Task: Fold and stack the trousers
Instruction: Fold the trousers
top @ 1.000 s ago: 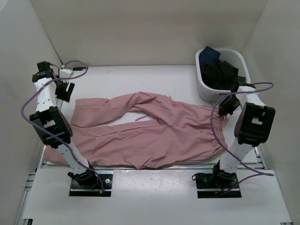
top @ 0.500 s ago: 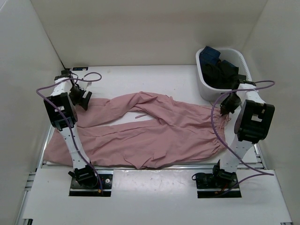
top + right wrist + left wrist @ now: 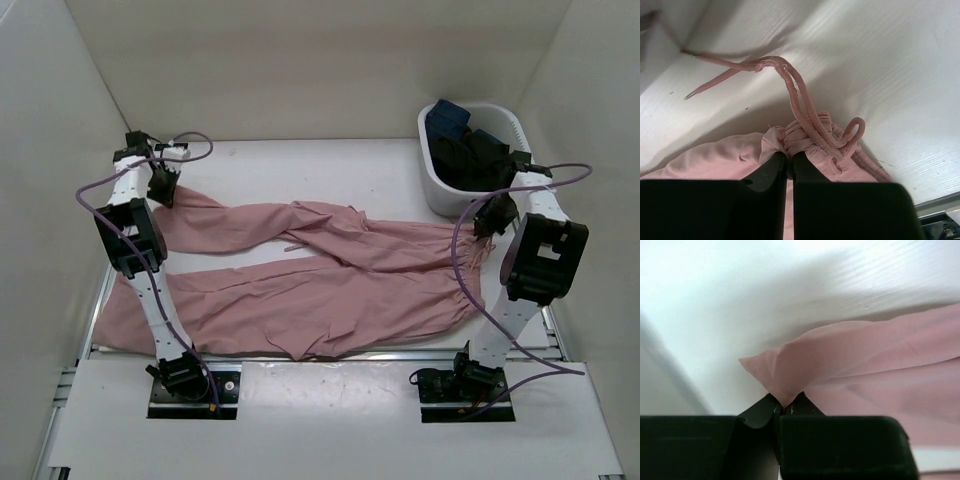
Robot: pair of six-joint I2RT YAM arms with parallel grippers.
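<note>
At ten o'clock the left gripper (image 3: 163, 186) is pinched shut on the far leg's hem corner. From there the trousers (image 3: 330, 285) run flat across the table (image 3: 300, 165) to three o'clock, where the right gripper (image 3: 487, 222) is clamped on the gathered waistband beside the drawstring (image 3: 800, 107); this hold probably serves to pull the cloth straight for folding. The left wall crowds the hem hand and the basket (image 3: 432, 195) at two o'clock crowds the waistband hand, so the bare table towards twelve o'clock looks like the free room.
</note>
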